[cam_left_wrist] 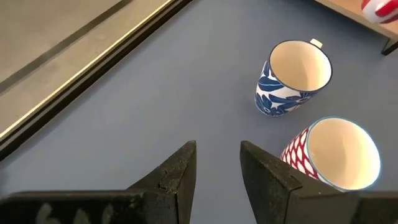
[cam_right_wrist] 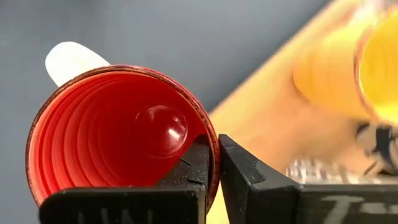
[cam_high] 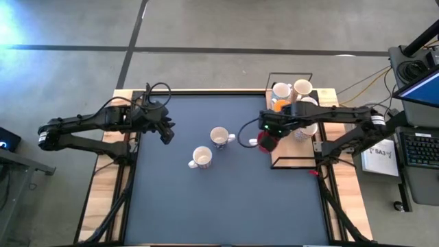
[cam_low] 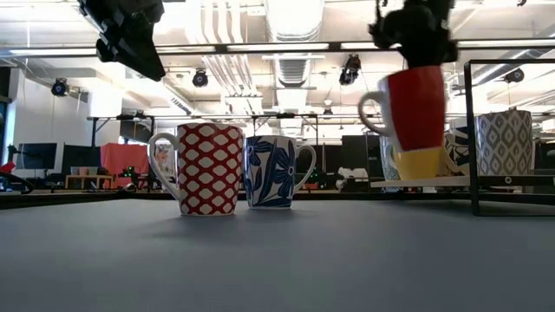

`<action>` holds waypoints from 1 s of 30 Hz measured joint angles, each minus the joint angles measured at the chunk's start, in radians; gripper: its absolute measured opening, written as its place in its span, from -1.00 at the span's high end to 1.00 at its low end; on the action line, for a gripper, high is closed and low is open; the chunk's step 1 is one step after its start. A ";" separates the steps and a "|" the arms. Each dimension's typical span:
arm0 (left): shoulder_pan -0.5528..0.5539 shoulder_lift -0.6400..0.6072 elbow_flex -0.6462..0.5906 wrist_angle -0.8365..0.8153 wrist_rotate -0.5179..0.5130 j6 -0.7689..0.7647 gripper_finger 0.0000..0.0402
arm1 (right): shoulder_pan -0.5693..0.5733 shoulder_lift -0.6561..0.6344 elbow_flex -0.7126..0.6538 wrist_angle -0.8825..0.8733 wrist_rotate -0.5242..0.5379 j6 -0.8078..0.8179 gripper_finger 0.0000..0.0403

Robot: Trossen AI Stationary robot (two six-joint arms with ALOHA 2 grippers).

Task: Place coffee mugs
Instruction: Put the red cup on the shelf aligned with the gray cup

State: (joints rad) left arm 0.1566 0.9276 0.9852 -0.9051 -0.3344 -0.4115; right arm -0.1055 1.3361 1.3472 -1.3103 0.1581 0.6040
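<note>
Most of the dark table mat (cam_high: 226, 199) lies bare toward the near side, while two patterned mugs, a red-lattice one (cam_low: 208, 168) and a blue-flowered one (cam_low: 274, 171), stand just beside each other near its middle. The right gripper (cam_right_wrist: 213, 163) is pinched tight on the rim of a red mug (cam_low: 416, 108), held clear above the mat near the edge of the wire-framed rack (cam_high: 291, 162), where the other mugs (cam_high: 296, 91) crowd. The left gripper (cam_left_wrist: 217, 165) hangs above the mat's left part with fingers parted, holding nothing.

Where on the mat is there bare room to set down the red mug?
Right gripper holds the red mug by its rim, lifted at the mat's right edge. Bare mat lies between it and the blue-flowered mug, and across the near half below the red-patterned mug. The rack is crowded only toward its far end.
</note>
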 joint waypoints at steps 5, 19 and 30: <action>0.000 0.000 0.000 0.016 0.000 0.010 0.47 | 0.002 -0.106 -0.123 0.001 -0.001 0.094 0.94; 0.000 0.001 0.000 0.119 -0.027 -0.049 0.47 | 0.002 -0.366 -0.297 -0.074 -0.066 0.234 0.94; 0.000 0.001 0.000 0.119 -0.061 -0.095 0.47 | 0.003 -0.428 -0.340 -0.162 -0.118 0.278 0.94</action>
State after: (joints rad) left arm 0.1566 0.9287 0.9848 -0.7864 -0.3954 -0.5064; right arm -0.1028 0.9081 1.0070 -1.4727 0.0403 0.8824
